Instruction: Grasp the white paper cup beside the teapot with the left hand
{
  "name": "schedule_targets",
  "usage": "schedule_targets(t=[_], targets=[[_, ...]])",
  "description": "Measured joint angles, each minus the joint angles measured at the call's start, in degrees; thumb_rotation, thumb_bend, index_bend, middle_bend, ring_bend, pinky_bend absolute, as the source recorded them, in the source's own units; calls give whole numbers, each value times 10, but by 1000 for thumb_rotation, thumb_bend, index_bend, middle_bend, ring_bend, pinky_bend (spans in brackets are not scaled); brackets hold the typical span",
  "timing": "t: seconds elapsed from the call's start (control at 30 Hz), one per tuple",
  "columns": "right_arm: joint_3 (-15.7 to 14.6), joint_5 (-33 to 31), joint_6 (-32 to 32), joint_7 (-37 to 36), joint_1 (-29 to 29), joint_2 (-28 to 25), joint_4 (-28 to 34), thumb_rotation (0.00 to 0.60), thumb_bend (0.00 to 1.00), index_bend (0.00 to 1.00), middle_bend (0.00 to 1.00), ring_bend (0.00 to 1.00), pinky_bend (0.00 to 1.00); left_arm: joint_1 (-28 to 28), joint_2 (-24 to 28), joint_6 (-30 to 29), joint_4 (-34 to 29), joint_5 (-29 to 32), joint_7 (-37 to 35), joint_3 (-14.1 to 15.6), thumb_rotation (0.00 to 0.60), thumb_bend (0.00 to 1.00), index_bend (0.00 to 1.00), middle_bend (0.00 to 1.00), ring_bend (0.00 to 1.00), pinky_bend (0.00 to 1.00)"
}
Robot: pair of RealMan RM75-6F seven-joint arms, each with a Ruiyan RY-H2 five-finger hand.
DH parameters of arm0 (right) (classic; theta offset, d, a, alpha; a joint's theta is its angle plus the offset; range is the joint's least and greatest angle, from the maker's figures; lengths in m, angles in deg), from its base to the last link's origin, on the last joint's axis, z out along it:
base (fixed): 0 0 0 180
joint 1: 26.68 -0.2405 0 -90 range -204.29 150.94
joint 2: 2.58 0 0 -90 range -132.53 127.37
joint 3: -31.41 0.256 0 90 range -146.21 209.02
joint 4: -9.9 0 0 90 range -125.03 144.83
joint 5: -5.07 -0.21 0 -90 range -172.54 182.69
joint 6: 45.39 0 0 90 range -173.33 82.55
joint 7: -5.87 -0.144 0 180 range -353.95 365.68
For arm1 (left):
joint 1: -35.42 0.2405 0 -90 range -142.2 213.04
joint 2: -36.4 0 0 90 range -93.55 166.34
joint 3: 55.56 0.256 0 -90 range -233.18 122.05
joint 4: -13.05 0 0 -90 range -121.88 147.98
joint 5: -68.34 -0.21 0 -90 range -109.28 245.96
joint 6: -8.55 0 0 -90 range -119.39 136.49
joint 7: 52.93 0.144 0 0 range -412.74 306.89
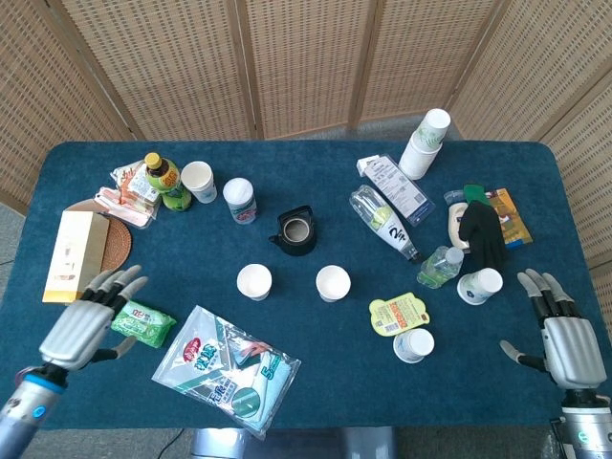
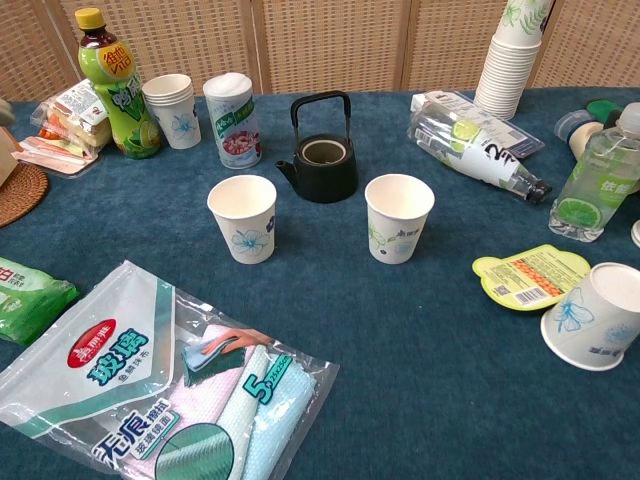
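Woven cane screens stand behind a table covered in dark blue cloth [image 1: 316, 402], which is crowded with packets, bottles and cups. Near its middle sits the small black teapot [image 1: 295, 232], and just in front of it stand two white paper cups, well apart from each other. The one on the robot's left, the white paper cup [image 1: 254, 281], is the likelier target for the left hand (the other cup [image 1: 333, 283] lies nearer the right arm). It stands upright, mouth open and seemingly empty, with a faint blue flower on its wall in the chest view [image 2: 242, 217].

The left hand [image 1: 84, 325] hovers over the table's left side, above a green packet [image 1: 143, 322], fingers spread and holding nothing, well short of the cup. The right hand [image 1: 562, 335] waits at the far right edge, likewise spread and empty.

The cup looks very light and thin-walled, so it should crush or tip easily. A gentle wrap around its mid-wall, thumb opposite fingers, seems safest; a nudge at the rim would probably topple it.
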Motion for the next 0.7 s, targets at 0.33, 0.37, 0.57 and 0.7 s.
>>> schedule_targets(t=[0.33, 0.37, 0.57, 0.7], targets=[[-2, 8, -10, -14, 4, -7, 3, 600, 40, 0, 0, 0, 191, -86, -53, 74, -61, 133, 198, -48, 600, 350, 0, 0, 0, 0], [-2, 8, -11, -15, 5, -8, 4, 600, 39, 0, 0, 0, 191, -94, -59, 77, -66, 149, 219, -51, 600, 350, 0, 0, 0, 0], [-1, 9, -15, -23, 6, -13, 6, 600, 37, 0, 0, 0, 191, -156, -109, 85, -82, 275, 352, -71, 600, 351, 0, 0, 0, 0], [-1, 9, -15, -27, 6, -14, 6, 600, 38, 0, 0, 0, 191, -206, -153, 82, -77, 355, 417, -82, 600, 350, 0, 0, 0, 0]])
